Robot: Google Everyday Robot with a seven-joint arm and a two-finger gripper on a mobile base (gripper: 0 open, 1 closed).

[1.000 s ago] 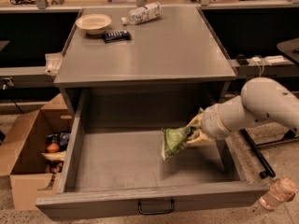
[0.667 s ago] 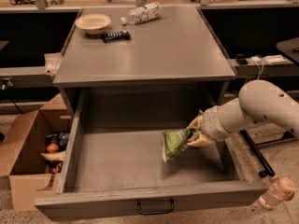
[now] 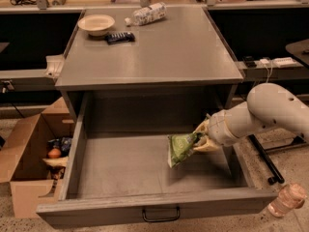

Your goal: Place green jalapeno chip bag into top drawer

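Barely anything's moved in the last second, but the gripper (image 3: 198,140) is now opening to let go of the bag (image 3: 179,149), low inside the drawer (image 3: 96,210).

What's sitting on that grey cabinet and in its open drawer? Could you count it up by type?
Bags: 1, the green jalapeno chip bag being released by the hand inside the top drawer.
Bottle: 1, a white-and-clear one on the cabinet top.
Bowl: 1
Dark packet: 1
Total: 4
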